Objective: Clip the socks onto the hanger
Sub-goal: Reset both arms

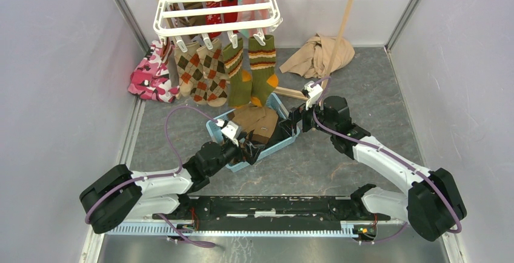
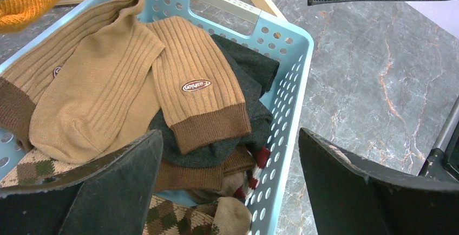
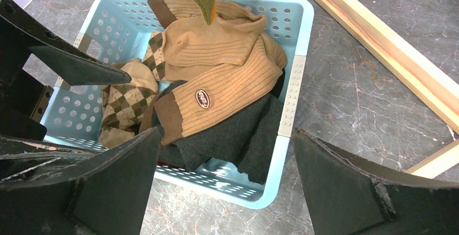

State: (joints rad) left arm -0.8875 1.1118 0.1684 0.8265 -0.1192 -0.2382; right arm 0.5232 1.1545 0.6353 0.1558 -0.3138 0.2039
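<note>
We hold left gripper (image 2: 230,136) and right gripper (image 3: 225,133) wide, empty. The tan sock (image 2: 197,78) lies just ahead of our left fingers (image 2: 108,191), cuff nearest, length running away; left seems nearer.

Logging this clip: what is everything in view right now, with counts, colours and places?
hanger: one, white, hung at the far side
argyle socks: several, brown-orange-cream, clipped along its near edge
olive socks: two, green with orange heels, clipped right of those
red socks: count unclear, red, behind the frame
basket: one, light blue, table centre
tan ribbed socks: two, tan with brown cuffs, on top in the basket
dark grey sock: at least one, under them
loose argyle sock: one visible, basket's side
camouflage garment: one, pink, far left
cloth: one, beige, far right
wooden rack: one, pale wood, far right
left claw: one, black, open over the basket
right claw: one, black, open over the basket
</note>
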